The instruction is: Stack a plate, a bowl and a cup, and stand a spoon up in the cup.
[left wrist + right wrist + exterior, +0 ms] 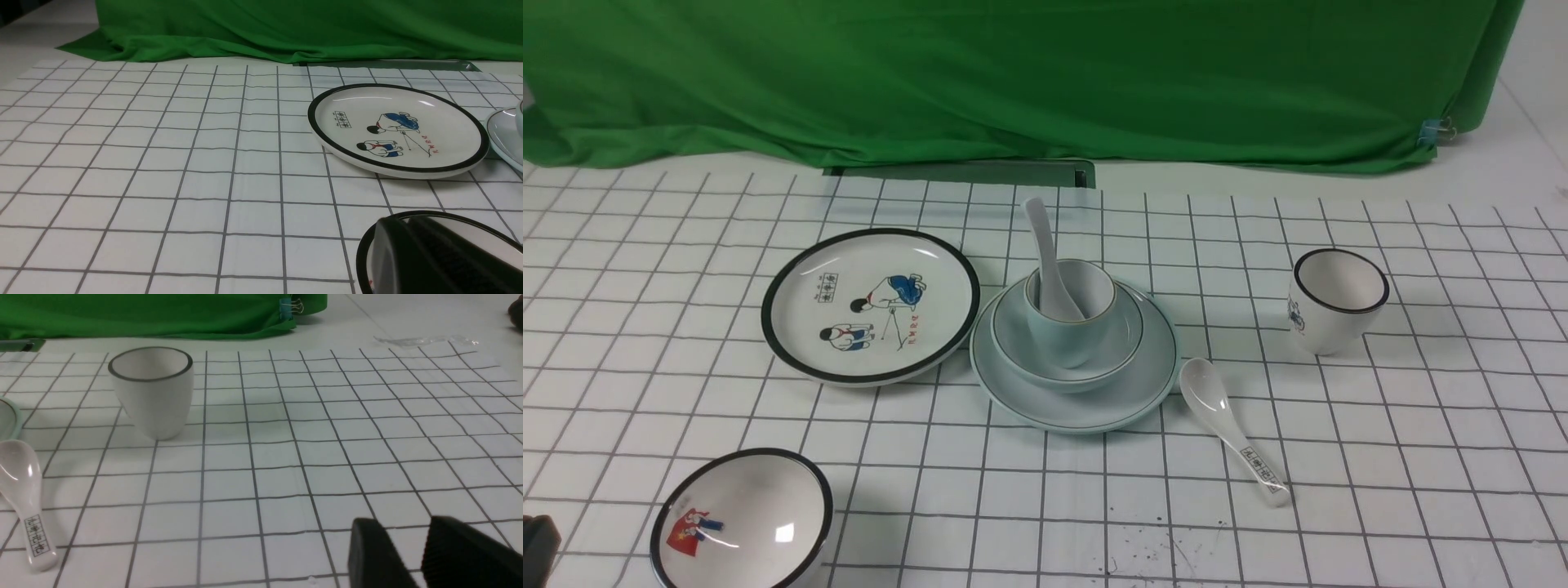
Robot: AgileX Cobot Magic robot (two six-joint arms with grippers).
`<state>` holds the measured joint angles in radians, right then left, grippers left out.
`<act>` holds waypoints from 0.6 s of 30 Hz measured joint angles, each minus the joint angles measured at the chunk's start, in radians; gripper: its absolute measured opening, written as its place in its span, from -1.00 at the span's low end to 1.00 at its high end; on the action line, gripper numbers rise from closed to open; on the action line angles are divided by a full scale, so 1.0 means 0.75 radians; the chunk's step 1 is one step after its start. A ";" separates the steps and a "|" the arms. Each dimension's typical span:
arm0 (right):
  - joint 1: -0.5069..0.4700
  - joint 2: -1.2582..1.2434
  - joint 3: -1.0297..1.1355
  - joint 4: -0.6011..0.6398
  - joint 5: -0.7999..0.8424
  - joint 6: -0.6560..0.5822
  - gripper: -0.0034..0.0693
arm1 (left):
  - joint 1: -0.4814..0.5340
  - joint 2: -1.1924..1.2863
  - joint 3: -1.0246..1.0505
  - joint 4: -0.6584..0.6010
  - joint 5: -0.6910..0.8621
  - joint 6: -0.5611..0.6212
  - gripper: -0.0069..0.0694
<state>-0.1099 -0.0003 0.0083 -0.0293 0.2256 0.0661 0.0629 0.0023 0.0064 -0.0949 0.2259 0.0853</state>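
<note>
Three pale pieces sit nested well ahead of both grippers: the plate (1086, 408), the bowl (1013, 343) on it, the cup (1074, 327) in the bowl, with the spoon (1049, 269) standing in the cup. Right gripper (412, 555) hangs empty over the grid cloth (286, 457), jaws narrowly parted. Left gripper (433, 253) hovers above the black-rimmed bowl (739, 523); its jaws are shut on nothing

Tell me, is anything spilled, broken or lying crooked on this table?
Nothing looks broken or spilled. The plain stack is neat: cup in bowl on plate, spoon standing inside. Only small dark specks mark the cloth near its front edge.
</note>
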 joint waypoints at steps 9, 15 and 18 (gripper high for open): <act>-0.002 0.000 0.000 0.000 0.000 0.000 -0.25 | 0.000 0.000 0.000 0.000 0.000 0.014 -0.89; -0.002 0.000 0.000 0.000 0.000 0.000 -0.25 | 0.000 0.000 0.000 0.000 0.000 0.017 -0.89; -0.002 0.000 0.000 0.000 0.000 0.000 -0.25 | 0.000 0.000 0.000 0.000 0.000 0.018 -0.89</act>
<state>-0.1110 -0.0003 0.0083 -0.0293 0.2256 0.0661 0.0629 0.0023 0.0064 -0.0949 0.2259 0.0988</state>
